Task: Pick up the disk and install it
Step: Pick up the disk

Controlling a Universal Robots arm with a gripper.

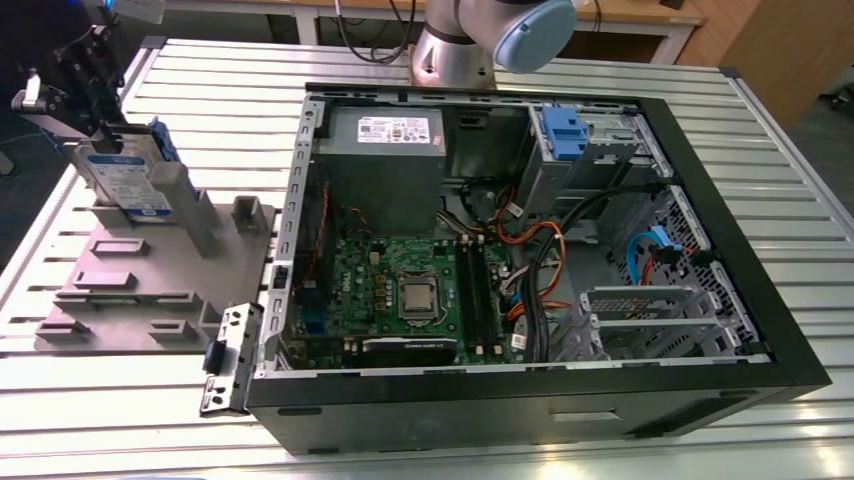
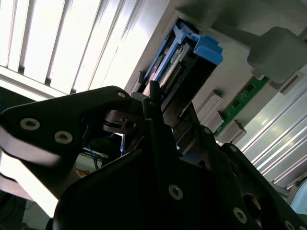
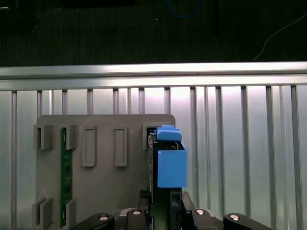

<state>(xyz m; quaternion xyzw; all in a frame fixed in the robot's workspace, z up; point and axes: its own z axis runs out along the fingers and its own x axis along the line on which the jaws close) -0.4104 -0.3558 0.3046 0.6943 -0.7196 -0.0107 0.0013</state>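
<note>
**Item:** the disk (image 1: 123,182). Flat silver-grey hard drive with a white-and-blue label on the broad face and blue plastic rails (image 3: 171,165) along the sides.

**Location:** Upright on edge in a slot of the grey fixture (image 1: 140,275), on the slatted table (image 1: 120,420). In the exterior view, at nine o'clock of the open computer case (image 1: 790,330), well apart from its wall. Not yet installed.

**Neighbours:** Green memory stick (image 3: 64,177) standing in another slot of the same fixture, apart from the disk. Inside the case, grey power-supply box (image 1: 380,150) towards ten to eleven o'clock. Second blue-fronted caddy (image 1: 563,135) in its metal cage towards one o'clock.

**Gripper** (image 3: 160,206)**:** In line with the disk's thin edge in the first wrist view. Close against its end in the second wrist view. At the disk's eleven o'clock in the exterior view. Jaw state cannot be told, and contact with the disk is equally uncertain.

**Handling, as judged:**
- Rigid metal body, probably dense and heavy for its bulk, with no give under pressure.
- Bare faces probably slick.
- Rails probably the weakest part, liable to flex or unclip if squeezed.
- Delicate inside, so ill-suited to knocks, drops or twisting.
- Best hold across the two broad faces near the free upper end, clear of the rails, with firm and even pressure.
- Slot looks snug, so a skewed pull risks binding.
</note>
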